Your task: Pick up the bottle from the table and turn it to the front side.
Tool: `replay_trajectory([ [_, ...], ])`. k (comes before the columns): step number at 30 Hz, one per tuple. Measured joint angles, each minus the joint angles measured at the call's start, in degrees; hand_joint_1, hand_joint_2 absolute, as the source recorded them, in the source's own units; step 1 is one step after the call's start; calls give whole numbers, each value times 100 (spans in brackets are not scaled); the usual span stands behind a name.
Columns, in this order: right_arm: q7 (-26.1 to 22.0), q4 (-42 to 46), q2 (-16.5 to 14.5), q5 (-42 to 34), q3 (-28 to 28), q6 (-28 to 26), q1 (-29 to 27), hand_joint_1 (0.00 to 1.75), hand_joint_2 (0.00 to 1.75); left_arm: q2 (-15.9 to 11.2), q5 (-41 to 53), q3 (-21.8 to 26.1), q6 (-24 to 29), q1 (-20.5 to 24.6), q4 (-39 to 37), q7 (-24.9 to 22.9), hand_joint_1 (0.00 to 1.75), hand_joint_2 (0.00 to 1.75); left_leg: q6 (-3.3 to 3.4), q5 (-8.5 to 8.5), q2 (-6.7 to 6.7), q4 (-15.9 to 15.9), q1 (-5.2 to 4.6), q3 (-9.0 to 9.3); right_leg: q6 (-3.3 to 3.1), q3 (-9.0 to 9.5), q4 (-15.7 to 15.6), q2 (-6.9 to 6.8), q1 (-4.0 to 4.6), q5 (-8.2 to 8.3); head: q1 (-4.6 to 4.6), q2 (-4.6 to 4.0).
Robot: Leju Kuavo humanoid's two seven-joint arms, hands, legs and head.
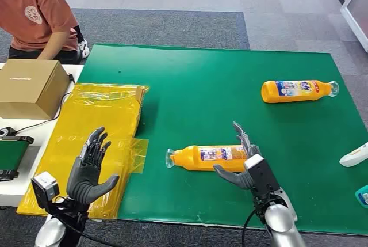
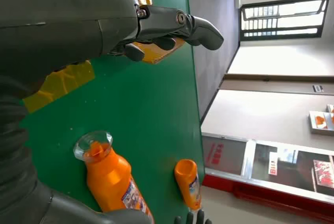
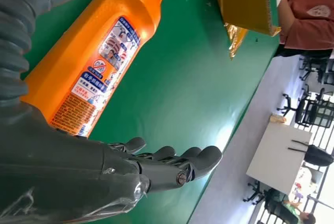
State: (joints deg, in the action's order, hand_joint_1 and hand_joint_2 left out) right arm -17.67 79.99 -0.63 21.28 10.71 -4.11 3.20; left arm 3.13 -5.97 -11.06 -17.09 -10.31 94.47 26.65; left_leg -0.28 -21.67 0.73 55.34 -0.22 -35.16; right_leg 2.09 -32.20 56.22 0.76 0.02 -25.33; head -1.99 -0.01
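1. You had the green mat spread over most of the table, and both bottles lay on it.
2. The yellow plastic sheet covered the table's left part, overlapping the mat's left edge, wrapped around a flat box.
3. A person in an orange shirt sat at the far left corner, behind a brown box on the white table edge.
4. The near bottle, orange, lay on its side in the front middle of the mat, clear cap toward the left and small-print label facing up. Your right wrist view showed the same label close up.
5. A second bottle lay on its side well apart at the far right, cap pointing right.
6. Your right hand was at the near bottle's base end, fingers apart, thumb in front of the bottle and the other fingers behind it; you could not tell whether they touched it.
7. Your left hand hovered over the plastic sheet, well to the left of the bottle, fingers spread and holding nothing.
8. A white object and a teal object sat at the mat's right edge, cut off by the frame.
9. Nothing lay between your right hand and the near bottle.
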Motion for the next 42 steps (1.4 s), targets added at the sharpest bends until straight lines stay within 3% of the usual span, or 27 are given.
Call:
replay_trajectory([
  [11,27,-54,1,32,-155,78,-17,0,175,2,68,11,24,0,0,-25,0,175,0,0,0,0,0,0,0,0,0,0,0,0,0,-1],
  [13,217,-57,14,687,-146,-219,-16,0,175,6,99,17,29,-3,2,-30,0,175,0,0,0,0,0,0,0,1,0,0,0,0,0,0],
  [18,1235,-191,145,3317,10,-1093,-22,0,175,43,279,58,42,-20,114,-177,0,175,0,0,0,0,0,0,0,1,0,0,0,0,1,1],
  [23,1903,-809,226,5334,187,-1578,39,0,175,52,485,73,27,37,342,-269,0,175,0,0,0,0,0,0,0,1,0,0,0,0,0,1],
  [30,2122,-2031,228,6273,416,-2063,657,0,175,44,582,-109,-66,222,683,-255,0,175,-1,1,-5,0,2,28,-3,17,-1,3,2,2,0,0],
  [37,2085,-2682,215,6530,653,-2046,1237,3,175,23,557,-357,-58,280,794,-227,0,175,0,2,-5,0,2,48,-5,26,-1,4,2,10,1,-1],
  [41,2072,-2857,199,6617,814,-1881,1442,175,175,3,474,-425,-74,290,795,-230,0,175,3,10,-5,0,2,50,-4,36,-1,3,2,18,0,1],
  [42,2070,-2889,198,6623,848,-1827,1471,175,175,-1,464,-435,-78,290,794,-232,0,175,4,12,-5,0,2,49,-3,38,-1,3,2,19,1,1],
])
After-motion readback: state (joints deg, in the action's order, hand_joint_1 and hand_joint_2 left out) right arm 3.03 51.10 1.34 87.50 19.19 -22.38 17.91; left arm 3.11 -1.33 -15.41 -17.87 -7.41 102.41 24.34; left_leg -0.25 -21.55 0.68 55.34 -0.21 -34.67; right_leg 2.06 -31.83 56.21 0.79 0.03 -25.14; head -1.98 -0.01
